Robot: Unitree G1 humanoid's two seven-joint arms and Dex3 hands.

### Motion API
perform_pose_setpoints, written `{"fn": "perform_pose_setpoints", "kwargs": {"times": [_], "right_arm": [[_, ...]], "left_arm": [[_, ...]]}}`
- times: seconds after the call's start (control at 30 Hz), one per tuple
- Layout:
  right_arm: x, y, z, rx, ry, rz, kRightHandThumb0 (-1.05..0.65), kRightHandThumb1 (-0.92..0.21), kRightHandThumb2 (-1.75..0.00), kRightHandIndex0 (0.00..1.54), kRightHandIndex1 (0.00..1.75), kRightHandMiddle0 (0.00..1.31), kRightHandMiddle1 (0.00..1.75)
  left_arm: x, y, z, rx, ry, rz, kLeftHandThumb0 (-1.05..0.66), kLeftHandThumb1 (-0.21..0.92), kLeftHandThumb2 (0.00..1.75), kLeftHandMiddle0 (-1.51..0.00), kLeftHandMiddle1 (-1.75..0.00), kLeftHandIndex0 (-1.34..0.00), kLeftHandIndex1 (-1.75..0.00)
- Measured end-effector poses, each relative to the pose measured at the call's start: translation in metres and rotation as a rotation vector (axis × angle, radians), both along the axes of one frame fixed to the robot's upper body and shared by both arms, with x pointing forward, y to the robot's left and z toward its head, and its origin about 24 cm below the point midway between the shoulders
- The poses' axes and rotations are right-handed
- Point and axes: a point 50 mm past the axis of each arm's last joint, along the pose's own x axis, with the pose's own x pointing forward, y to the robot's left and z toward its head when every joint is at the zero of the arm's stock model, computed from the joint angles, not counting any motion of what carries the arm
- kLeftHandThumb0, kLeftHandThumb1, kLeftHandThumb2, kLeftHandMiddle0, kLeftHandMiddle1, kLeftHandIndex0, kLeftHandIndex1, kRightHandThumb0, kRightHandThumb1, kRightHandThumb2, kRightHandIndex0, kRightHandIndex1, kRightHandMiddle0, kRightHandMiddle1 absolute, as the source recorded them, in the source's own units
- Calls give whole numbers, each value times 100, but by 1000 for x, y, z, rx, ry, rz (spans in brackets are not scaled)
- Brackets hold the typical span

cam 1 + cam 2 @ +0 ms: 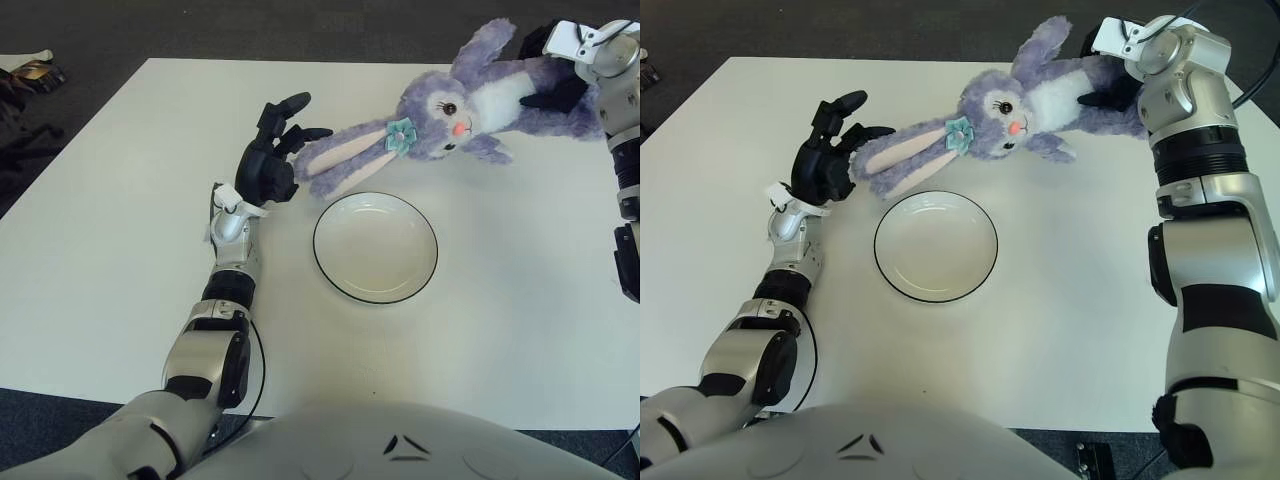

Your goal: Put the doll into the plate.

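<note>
A purple plush rabbit doll [440, 110] with a white belly and a teal flower on one ear stretches across the far side of the table. My right hand [1108, 88] is shut on its body at the far right. One long ear [340, 160] reaches left to my left hand [278, 150], whose spread fingers arch over the ear's tip and touch it. The white plate [375, 250] with a dark rim lies empty at the middle of the table, just in front of the doll's head and ear.
The white table [110, 220] ends at the left in a slanted edge, with dark floor beyond. Some small dark items [30, 72] lie on the floor at the far left.
</note>
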Motion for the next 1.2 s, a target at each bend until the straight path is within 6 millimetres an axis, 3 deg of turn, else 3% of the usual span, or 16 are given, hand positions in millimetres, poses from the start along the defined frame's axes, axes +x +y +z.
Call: {"fn": "perform_pose_setpoints", "kwargs": {"times": [0.17, 0.27, 0.37, 0.47, 0.57, 0.67, 0.93, 1.2], "right_arm": [[0, 0, 3, 1, 7, -19, 54, -14, -153, 75, 175, 84, 175], [1, 1, 6, 20, 13, -31, 53, -16, -150, 73, 175, 83, 175], [1, 1, 8, 35, 15, -33, 53, -17, -149, 73, 175, 81, 175], [1, 2, 8, 38, 17, -31, 52, -17, -149, 72, 175, 80, 175], [2, 5, 7, 46, 23, -19, 52, -18, -148, 72, 175, 80, 175], [2, 7, 6, 54, 30, -5, 52, -18, -148, 72, 175, 79, 175], [2, 4, 8, 101, 24, -3, 53, -17, -149, 72, 175, 81, 175], [1, 4, 9, 181, 35, 11, 52, -19, -146, 71, 175, 80, 175]], "left_arm": [[1, 1, 0, 7, -21, -15, -101, 92, 94, -70, -116, 0, -112], [1, -2, 1, 36, -55, 9, -95, 89, 53, -42, -90, 0, -101], [3, -5, 3, 75, -75, 33, -89, 79, 48, -35, -78, 0, -94], [7, -7, 2, 99, -63, 46, -67, 44, 78, -31, -66, 0, -86], [11, -7, -1, 123, -34, 78, -47, 22, 102, -29, -62, 0, -85], [13, -6, -4, 142, -14, 116, -33, 10, 115, -27, -60, 0, -84], [19, -4, -9, 132, 53, 164, -9, 5, 128, -15, -50, 0, -66], [26, -6, -10, 122, 110, 169, -13, 10, 124, -15, -44, 0, -62]]}}
